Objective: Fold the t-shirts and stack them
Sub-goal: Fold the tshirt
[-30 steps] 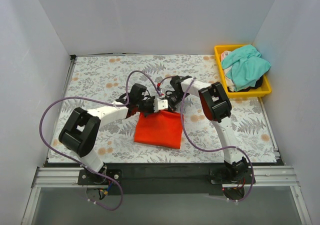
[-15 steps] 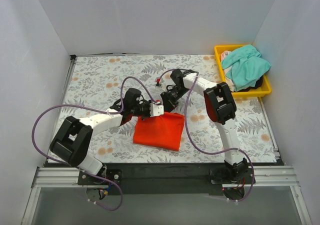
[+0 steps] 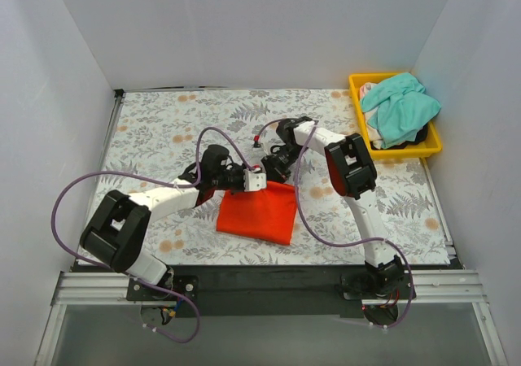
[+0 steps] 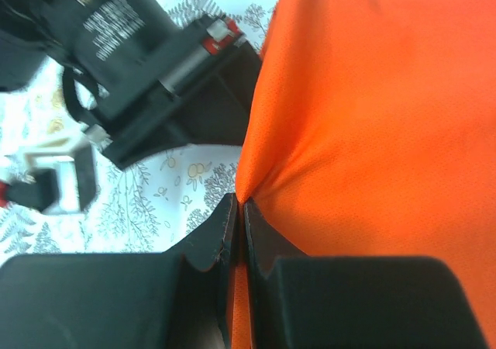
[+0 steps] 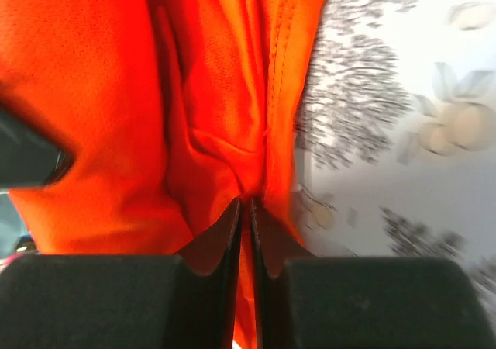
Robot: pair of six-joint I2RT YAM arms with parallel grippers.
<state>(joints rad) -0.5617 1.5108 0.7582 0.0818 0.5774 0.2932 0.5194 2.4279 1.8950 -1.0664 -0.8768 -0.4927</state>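
Fingers [image 4: 208,244] of the left gripper [image 4: 239,208] are clamped on a pinch of the orange-red t-shirt [image 4: 372,132]. The cloth puckers into creases where it enters the closed tips. The right gripper [image 5: 246,205] is likewise clenched on a bunched fold of the same garment, and a stitched hem runs up from just beside its tips.

In the overhead view, the shirt lies as a compact, roughly four-sided panel on the leaf-patterned table [image 3: 155,122], just beyond the arm bases. Both grippers meet at its far edge, close to each other. The near edge rests flat on the table. The far edge appears slightly raised at the grip points.

Step in hand, as judged: folding of the orange-red shirt is under way, with both arms holding one edge together.

Next move, as judged:
- Carry the held edge in unison so that the layers stay aligned.
- Keep the two grip points level, because uneven travel would skew the fold.
- Lower the cloth fully before the fingers let go.

At the far right, the teal-green t-shirt [image 3: 399,106] sits crumpled in the yellow bin [image 3: 435,148] on top of other cloth, well apart from both grippers. It is not yet folded, so stacking has not begun.
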